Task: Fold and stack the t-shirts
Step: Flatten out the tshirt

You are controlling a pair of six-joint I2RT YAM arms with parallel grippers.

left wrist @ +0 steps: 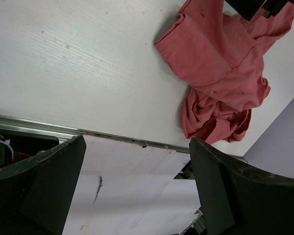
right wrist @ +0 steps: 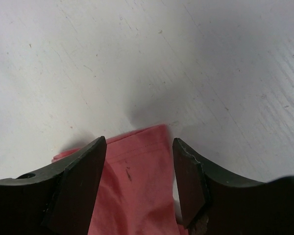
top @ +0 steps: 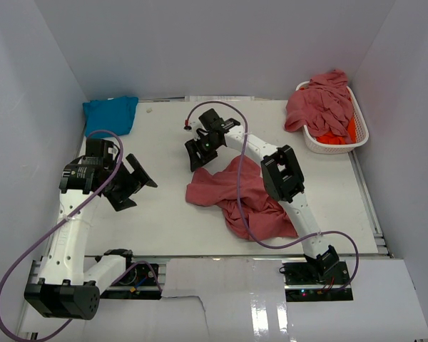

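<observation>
A crumpled rose-red t-shirt point(top: 235, 196) lies in the middle of the table. My right gripper point(top: 198, 153) hangs over its far left corner. In the right wrist view the jaws of that gripper point(right wrist: 138, 147) stand apart on either side of the shirt's hemmed corner point(right wrist: 132, 186), and the cloth is not pinched. My left gripper point(top: 132, 187) hovers wide open over the left of the table with nothing in it point(left wrist: 137, 186). Its camera sees the same shirt point(left wrist: 215, 63) some way off. A turquoise t-shirt point(top: 110, 114) lies at the far left corner.
A white slatted basket point(top: 310, 139) at the far right holds more rose-red shirts point(top: 321, 103) piled over an orange one point(top: 335, 137). White walls enclose the table on three sides. A metal rail point(left wrist: 112, 134) runs along the table's near edge.
</observation>
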